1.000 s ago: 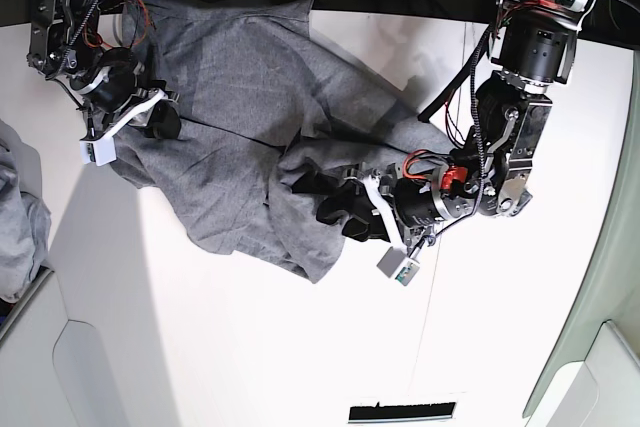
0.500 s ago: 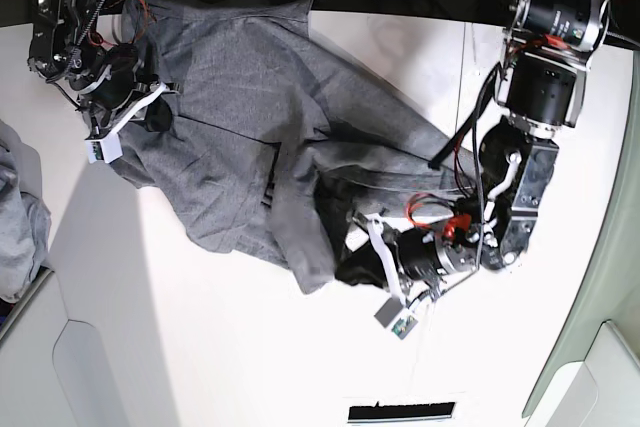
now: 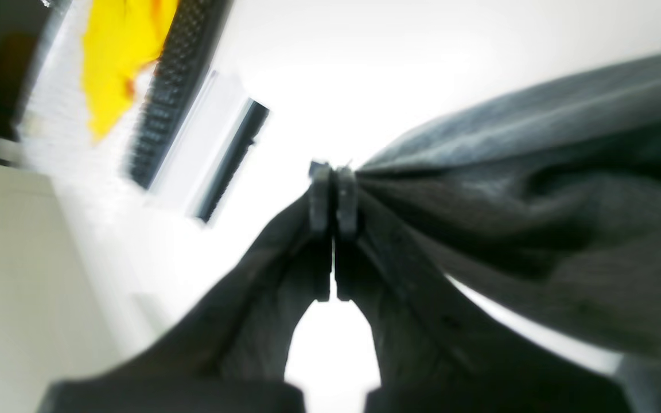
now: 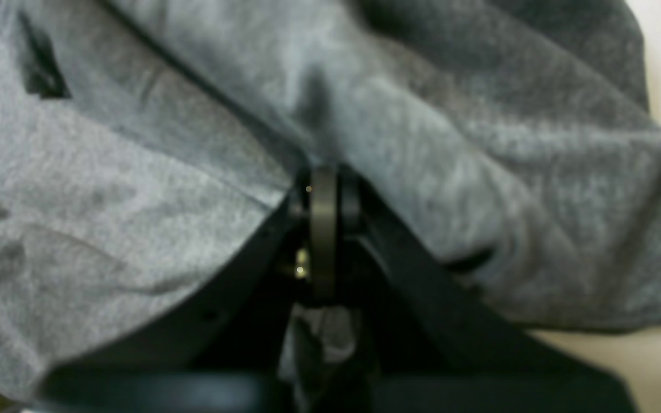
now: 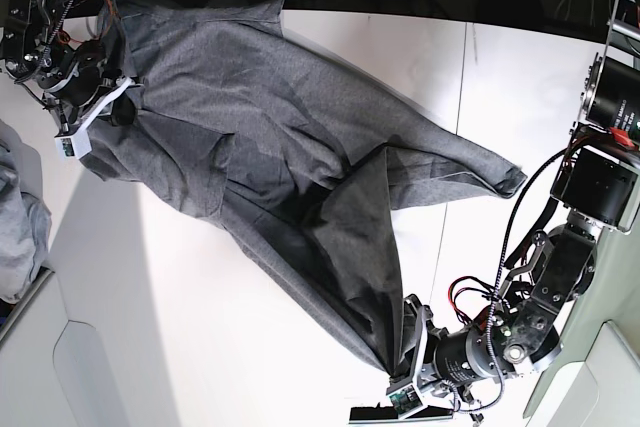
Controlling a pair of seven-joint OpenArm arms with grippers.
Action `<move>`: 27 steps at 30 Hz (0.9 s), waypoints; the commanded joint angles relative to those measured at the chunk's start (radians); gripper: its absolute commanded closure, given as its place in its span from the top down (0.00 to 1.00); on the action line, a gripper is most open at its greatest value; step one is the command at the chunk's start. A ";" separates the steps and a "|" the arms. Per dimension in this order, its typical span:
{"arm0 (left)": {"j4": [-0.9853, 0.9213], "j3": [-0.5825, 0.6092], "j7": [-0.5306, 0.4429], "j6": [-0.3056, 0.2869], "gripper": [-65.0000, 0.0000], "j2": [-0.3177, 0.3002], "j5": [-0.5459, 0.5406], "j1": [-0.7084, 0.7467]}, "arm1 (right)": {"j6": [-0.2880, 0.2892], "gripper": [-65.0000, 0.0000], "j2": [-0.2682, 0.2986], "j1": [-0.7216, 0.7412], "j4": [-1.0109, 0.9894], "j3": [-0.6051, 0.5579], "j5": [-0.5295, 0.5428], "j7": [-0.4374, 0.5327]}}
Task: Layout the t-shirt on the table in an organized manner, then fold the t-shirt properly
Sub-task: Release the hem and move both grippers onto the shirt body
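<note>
The heather-grey t-shirt (image 5: 280, 137) lies stretched in a long diagonal over the white table (image 5: 200, 327), from the far left down to the near right. My left gripper (image 5: 405, 359) sits near the front edge, shut on the shirt's lowest corner. In the left wrist view its fingers (image 3: 333, 172) meet with the t-shirt (image 3: 537, 229) pinched and pulled off to the right. My right gripper (image 5: 122, 107) is at the far left, shut on the shirt's edge. In the right wrist view it (image 4: 323, 195) is closed under a fold of the t-shirt (image 4: 164, 201).
A separate heap of grey cloth (image 5: 18, 217) lies at the left edge. A black strip (image 5: 375, 413) sits at the front edge beside my left gripper. Pale bins stand at the lower left (image 5: 40, 367) and lower right (image 5: 600, 367). A dark seam (image 5: 465, 97) crosses the table.
My left gripper closed on the cloth and dragged its corner toward the front edge, stretching the shirt out. My right gripper closed on the far-left edge and moved up and left.
</note>
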 commanded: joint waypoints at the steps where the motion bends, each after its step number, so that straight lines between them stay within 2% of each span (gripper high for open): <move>1: -0.009 0.019 -0.029 0.047 0.00 -0.011 0.040 -0.052 | -0.008 0.00 0.017 0.005 0.013 0.009 0.011 0.003; 4: -0.090 0.101 -0.103 0.106 0.00 -0.011 0.068 -0.087 | -0.007 0.00 0.016 0.005 0.013 0.009 0.056 0.003; 5: -0.116 0.121 -0.128 0.123 0.08 -0.008 0.066 -0.091 | -0.008 0.01 0.016 0.005 0.013 0.009 0.074 0.003; 8: -0.167 0.155 -0.115 0.141 0.42 0.016 0.030 -0.091 | -0.003 0.32 0.016 0.007 0.015 0.009 0.117 0.003; 9: -0.172 0.156 -0.083 0.141 0.49 0.024 -0.004 -0.090 | 0.005 0.37 0.016 0.008 0.019 0.009 0.126 0.003; 10: -0.172 0.156 -0.035 0.141 0.51 0.031 -0.050 -0.087 | 0.008 0.39 0.016 0.008 0.030 0.009 0.140 0.003; 12: -0.167 0.155 0.048 0.150 0.51 0.038 -0.136 -0.087 | 0.008 0.39 0.012 0.008 0.067 0.009 0.167 0.003; 14: -0.141 0.154 0.080 0.148 0.51 0.029 -0.208 -0.079 | 0.008 0.39 0.000 0.008 0.119 0.009 0.172 0.003; 18: -0.007 0.153 0.124 0.148 0.51 -0.031 -0.301 -0.012 | 0.042 0.39 -0.020 0.008 0.180 -0.035 0.147 -0.005; 20: 0.079 0.153 0.142 0.148 0.51 -0.066 -0.303 0.045 | 0.040 0.39 -0.019 0.012 0.182 -0.106 0.098 0.001; 22: 0.156 0.153 0.141 0.149 0.51 -0.100 -0.303 0.109 | 0.033 0.39 -0.019 0.025 0.182 -0.197 0.001 0.034; 24: 0.229 0.147 0.140 0.149 0.51 -0.118 -0.304 0.174 | -0.013 0.39 -0.019 0.047 0.181 -0.287 -0.102 0.055; 27: 0.323 0.122 0.145 0.149 0.51 -0.113 -0.307 0.276 | -0.121 0.39 -0.019 0.085 0.181 -0.395 -0.248 0.065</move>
